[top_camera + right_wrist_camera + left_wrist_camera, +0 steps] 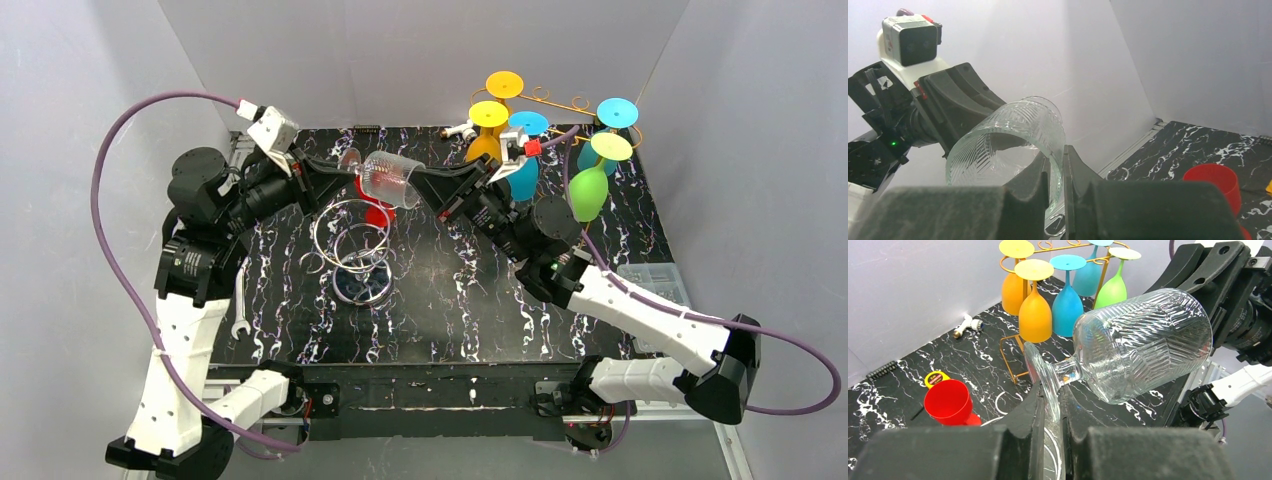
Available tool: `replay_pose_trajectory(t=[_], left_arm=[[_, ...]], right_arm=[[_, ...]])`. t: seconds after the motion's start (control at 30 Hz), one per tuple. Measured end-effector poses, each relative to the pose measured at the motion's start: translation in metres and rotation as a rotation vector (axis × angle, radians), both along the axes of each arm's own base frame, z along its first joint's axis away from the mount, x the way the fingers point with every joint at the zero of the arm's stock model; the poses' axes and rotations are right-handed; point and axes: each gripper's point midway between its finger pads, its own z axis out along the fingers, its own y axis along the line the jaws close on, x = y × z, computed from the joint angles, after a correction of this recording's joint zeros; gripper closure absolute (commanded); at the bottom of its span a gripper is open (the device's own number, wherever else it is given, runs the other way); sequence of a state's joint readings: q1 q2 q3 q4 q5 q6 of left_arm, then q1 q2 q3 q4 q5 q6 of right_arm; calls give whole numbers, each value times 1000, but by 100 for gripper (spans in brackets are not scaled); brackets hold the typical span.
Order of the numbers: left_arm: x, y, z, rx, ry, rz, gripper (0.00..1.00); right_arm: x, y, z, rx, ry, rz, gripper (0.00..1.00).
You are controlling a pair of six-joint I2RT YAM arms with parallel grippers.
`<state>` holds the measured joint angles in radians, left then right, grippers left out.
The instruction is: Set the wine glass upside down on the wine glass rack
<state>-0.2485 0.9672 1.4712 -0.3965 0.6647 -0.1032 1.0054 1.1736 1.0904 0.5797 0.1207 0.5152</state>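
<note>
Left tool grips the wine glass by its foot edge, right tool pinches its rim, clear of the rack.

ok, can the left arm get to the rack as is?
Probably not. The left gripper holds the glass by its foot, but the right gripper is shut on the rim, and the right arm lies between it and the rack.

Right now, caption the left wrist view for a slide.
Left gripper clamps the clear ribbed wine glass by its foot, right gripper pinching its rim, orange wire rack behind.
</note>
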Motion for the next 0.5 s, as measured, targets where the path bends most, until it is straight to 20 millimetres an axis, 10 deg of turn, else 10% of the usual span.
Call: replay_pose_trajectory(t=[0.37,0.5], left_arm=[[8,0,-2,62,-65,-13,99],[8,1,-6,116,-105,-26,73]], right_arm=[[5,0,-9,26,10,-24,99],[5,2,-17,39,26,-15,99]])
